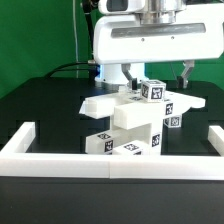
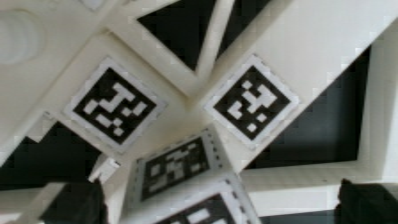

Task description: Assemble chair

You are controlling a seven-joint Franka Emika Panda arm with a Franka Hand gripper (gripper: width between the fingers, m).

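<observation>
several white chair parts (image 1: 135, 125) lie heaped inside the white rail (image 1: 110, 165); the gripper (image 1: 160, 76) hangs just above, jaws spread wide

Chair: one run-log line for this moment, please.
gripper: open, holding nothing | position: close above chair | chair: white tagged parts clustered, unfinished

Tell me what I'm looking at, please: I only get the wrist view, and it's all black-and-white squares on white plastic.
Observer: Those squares are tags on the chair parts, clustered in the middle of a black table.
Operator: Anything around them?
Observer: A white rail borders the table in front and at both sides.
Operator: Where's the claw?
Observer: The gripper hangs open over the top of the cluster, holding nothing.
</observation>
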